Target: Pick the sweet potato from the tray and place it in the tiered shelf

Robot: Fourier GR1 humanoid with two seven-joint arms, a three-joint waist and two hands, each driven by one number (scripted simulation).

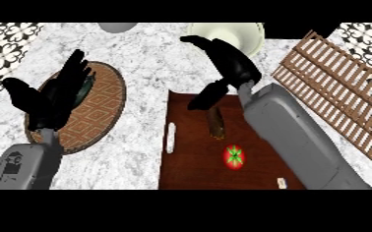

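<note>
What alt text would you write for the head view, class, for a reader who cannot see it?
The robot's right hand hovers open over a dark wooden tray holding a brown sweet potato and a red tomato. A slatted wooden shelf stands at right; the left hand rests open over a round woven mat.

The sweet potato (215, 123) is partly hidden at its upper end by the right hand (231, 69). The tiered shelf (330, 86) is cut off at the right edge.
</note>
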